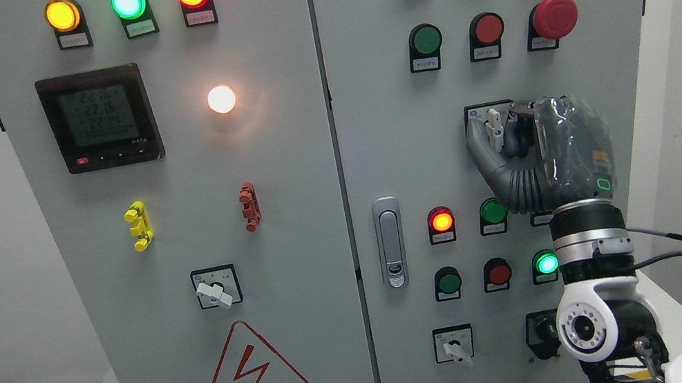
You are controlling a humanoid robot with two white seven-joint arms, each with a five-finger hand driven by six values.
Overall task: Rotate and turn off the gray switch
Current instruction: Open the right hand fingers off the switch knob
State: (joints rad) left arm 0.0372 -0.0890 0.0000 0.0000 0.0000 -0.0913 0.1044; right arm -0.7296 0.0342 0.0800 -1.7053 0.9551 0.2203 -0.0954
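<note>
The gray switch (496,125) sits on the right door of the control cabinet (369,109), directly below the red mushroom button (554,17) and a little to its left. Its pale handle stands roughly upright on a black-framed plate. The right hand (534,150) rises from the lower right and pinches that handle: the thumb (481,152) curls up on the handle's left side, the other fingers fold in from the right, touching it.

Below the mushroom button and beneath the hand, a lit red lamp (441,221) and a green button (493,211) sit side by side; the wrist hides what lies just right of them. Further down, still below the mushroom button, a second rotary switch (455,347) points down and to the right.

The cabinet is shut, its latch handle (391,242) down and left of the mushroom button. Far to the left of the mushroom button, on the other door, are a digital meter (99,118), a glowing white lamp (221,99) and another rotary switch (214,289).
</note>
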